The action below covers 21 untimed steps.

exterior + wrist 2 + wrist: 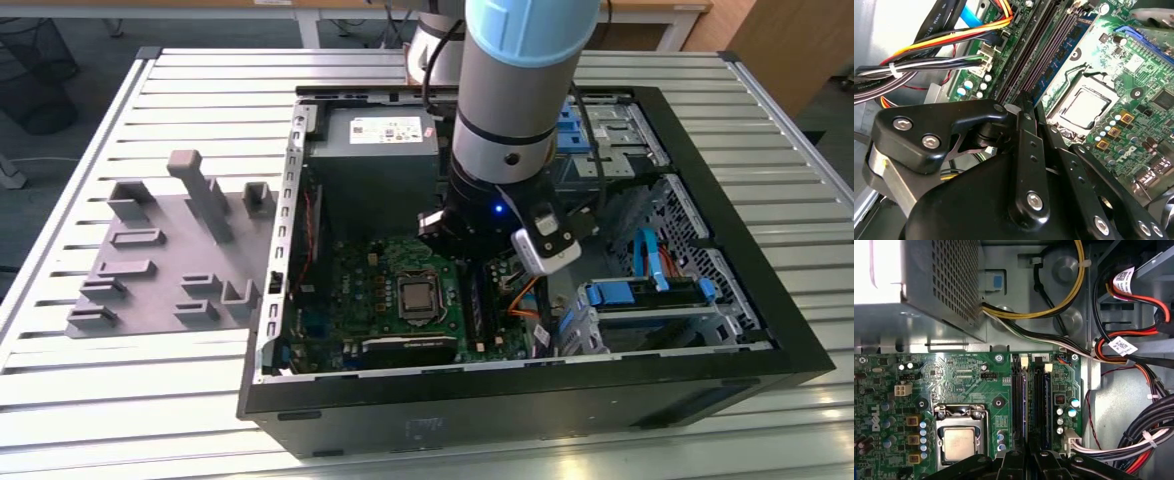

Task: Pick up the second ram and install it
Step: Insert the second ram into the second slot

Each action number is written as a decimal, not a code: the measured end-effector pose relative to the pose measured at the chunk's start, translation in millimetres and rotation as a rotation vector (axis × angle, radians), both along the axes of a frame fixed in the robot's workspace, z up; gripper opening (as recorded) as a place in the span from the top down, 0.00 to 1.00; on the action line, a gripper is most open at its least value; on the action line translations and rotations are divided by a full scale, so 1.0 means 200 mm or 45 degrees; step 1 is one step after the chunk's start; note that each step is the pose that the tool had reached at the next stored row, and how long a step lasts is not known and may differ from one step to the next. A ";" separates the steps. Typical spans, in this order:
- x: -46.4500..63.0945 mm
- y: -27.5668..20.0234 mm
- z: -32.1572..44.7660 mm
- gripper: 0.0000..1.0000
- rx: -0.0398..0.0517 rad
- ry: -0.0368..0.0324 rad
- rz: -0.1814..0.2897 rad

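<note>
My gripper (1027, 458) reaches down inside the open computer case (747, 270), over the memory slots beside the processor socket (959, 442). Its fingers (1030, 131) are drawn close together. The second ram (1024, 405), a thin blue-green stick seen edge-on, stands in a long black slot and runs in between the fingertips. Another thin stick (1046, 405) stands in a slot beside it. In the exterior view the arm's wrist (501, 190) hangs over the motherboard (387, 300) and hides the fingers.
The grey power supply (929, 285) sits close behind the slots. Bundles of red, black, yellow and white cables (1134, 355) crowd the side by the drive bays with blue clips (627, 292). A grey holder (174, 250) lies on the slatted table outside the case.
</note>
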State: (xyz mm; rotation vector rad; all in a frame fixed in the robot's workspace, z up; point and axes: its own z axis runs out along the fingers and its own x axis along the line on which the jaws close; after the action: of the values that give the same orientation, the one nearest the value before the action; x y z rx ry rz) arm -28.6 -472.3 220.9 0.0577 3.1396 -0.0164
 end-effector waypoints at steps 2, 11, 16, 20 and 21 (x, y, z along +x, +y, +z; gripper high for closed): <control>0.00 0.000 -0.004 0.86 0.000 0.0000 -0.003; 0.00 0.000 -0.032 0.86 0.000 0.0001 -0.006; 0.00 0.000 -0.040 0.86 -0.001 0.0001 -0.006; 0.00 0.000 -0.041 0.86 0.000 0.0001 -0.006; 0.00 0.000 -0.041 0.86 0.000 0.0001 -0.006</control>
State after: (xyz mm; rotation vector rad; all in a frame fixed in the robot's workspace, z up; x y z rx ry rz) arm -29.4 -472.4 212.7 0.0647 3.1395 -0.0166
